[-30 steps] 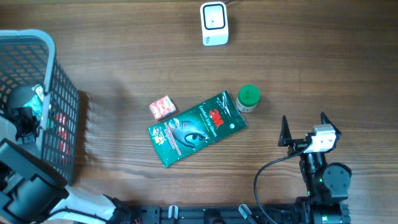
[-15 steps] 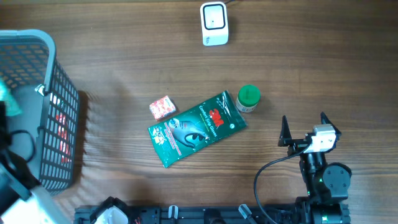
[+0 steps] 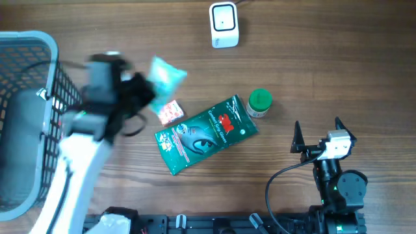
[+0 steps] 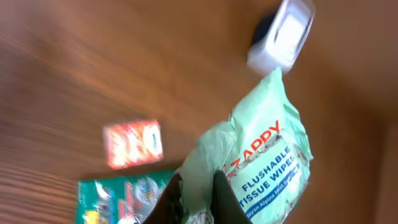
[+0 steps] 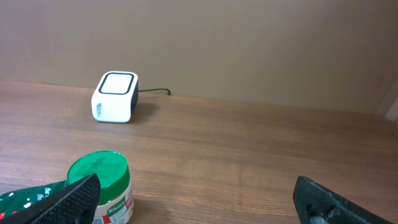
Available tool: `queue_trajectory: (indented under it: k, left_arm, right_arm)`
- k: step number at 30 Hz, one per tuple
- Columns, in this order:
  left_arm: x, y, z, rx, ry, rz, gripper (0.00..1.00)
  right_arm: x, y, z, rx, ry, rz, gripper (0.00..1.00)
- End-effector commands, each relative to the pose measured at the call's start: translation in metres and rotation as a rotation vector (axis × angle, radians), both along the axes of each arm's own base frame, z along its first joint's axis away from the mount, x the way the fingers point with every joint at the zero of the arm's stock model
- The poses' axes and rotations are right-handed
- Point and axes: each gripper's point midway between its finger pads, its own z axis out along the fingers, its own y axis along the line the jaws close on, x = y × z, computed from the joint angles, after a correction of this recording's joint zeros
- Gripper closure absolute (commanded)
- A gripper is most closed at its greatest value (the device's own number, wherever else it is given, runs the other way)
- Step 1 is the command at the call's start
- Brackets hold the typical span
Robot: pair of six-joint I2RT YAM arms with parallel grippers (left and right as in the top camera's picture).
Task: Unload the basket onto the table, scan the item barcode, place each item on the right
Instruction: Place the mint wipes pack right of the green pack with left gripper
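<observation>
one item in hand: wipes pack [image 4: 261,155], pinched at its near end by the left gripper [image 4: 194,198], which is clenched on the film.
where it is: up off the table [image 3: 325,58], sticking out ahead of that gripper and blurred in the overhead view. the scanner [image 4: 283,34] lies beyond the pack's far tip, apart from it.
handling: looks light and soft, a pillow of damp sheets in slick film. likely to sag, swing or slide in a small pinch. not fragile.
where to hold: an end seam or gathered corner seems best. squeezing the puffy middle would crush it and could cover print.
looks: pale mint green, orange "zappy" lettering, blue panel reading "flushable tissue wipes", creased near the grip. no barcode shows on this face, so it is probably on the other side.
right gripper [image 3: 318,130]: released, spread wide, holding nothing, well apart from the pack.
</observation>
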Motion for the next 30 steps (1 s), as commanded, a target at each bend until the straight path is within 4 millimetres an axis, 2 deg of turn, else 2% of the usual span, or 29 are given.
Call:
queue_trajectory:
  k: [1, 4, 6, 9, 13, 21, 22, 23, 24, 25, 27, 28, 29, 30]
  left_arm:
    - [0.002, -0.072, -0.058, 0.058, 0.111, -0.206, 0.96]
    - [-0.012, -0.141, -0.122, 0.082, 0.218, -0.387, 0.96]
    - [-0.022, -0.173, -0.15, 0.066, 0.257, -0.471, 0.96]
    - [-0.042, -0.213, -0.176, 0.03, 0.285, -0.585, 0.96]
    - [-0.058, -0.232, -0.174, 0.033, 0.27, -0.645, 0.96]
    - [-0.076, -0.241, -0.173, 0.027, 0.293, -0.693, 0.94]
    - [-0.078, -0.242, -0.172, 0.022, 0.3, -0.698, 0.89]
    - [-0.08, -0.242, -0.171, 0.013, 0.304, -0.704, 0.77]
    - [-0.08, -0.242, -0.166, 0.008, 0.301, -0.706, 0.54]
    - [-0.08, -0.243, -0.159, 0.003, 0.29, -0.707, 0.39]
    - [-0.072, -0.25, -0.124, -0.023, 0.213, -0.722, 0.17]
    - [-0.063, -0.253, -0.093, -0.018, 0.107, -0.763, 0.0]
    - [-0.055, -0.249, -0.077, 0.002, 0.048, -0.758, 0.0]
    - [-0.04, -0.236, -0.052, 0.053, -0.033, -0.701, 0.0]
  right_arm:
    - [0.0, 0.002, 0.002, -0.009, -0.009, 0.01, 0.0]
    - [0.0, 0.002, 0.002, -0.009, -0.009, 0.01, 0.0]
    - [0.0, 0.002, 0.002, -0.009, -0.009, 0.01, 0.0]
    - [0.0, 0.002, 0.002, -0.009, -0.009, 0.01, 0.0]
    - [0.0, 0.002, 0.002, -0.009, -0.009, 0.01, 0.0]
    - [0.0, 0.002, 0.002, -0.009, -0.009, 0.01, 0.0]
    - [0.0, 0.002, 0.002, -0.009, -0.009, 0.01, 0.0]
    - [0.0, 0.002, 0.002, -0.008, -0.009, 0.01, 0.0]
    - [0.0, 0.002, 0.002, -0.009, -0.009, 0.01, 0.0]
    - [0.0, 0.002, 0.002, -0.009, -0.009, 0.01, 0.0]
    - [0.0, 0.002, 0.002, -0.009, -0.009, 0.01, 0.0]
    - [0.0, 0.002, 0.002, -0.008, -0.009, 0.01, 0.0]
    - [0.0, 0.002, 0.002, -0.009, -0.009, 0.01, 0.0]
    - [0.0, 0.002, 0.002, -0.009, -0.009, 0.01, 0.0]
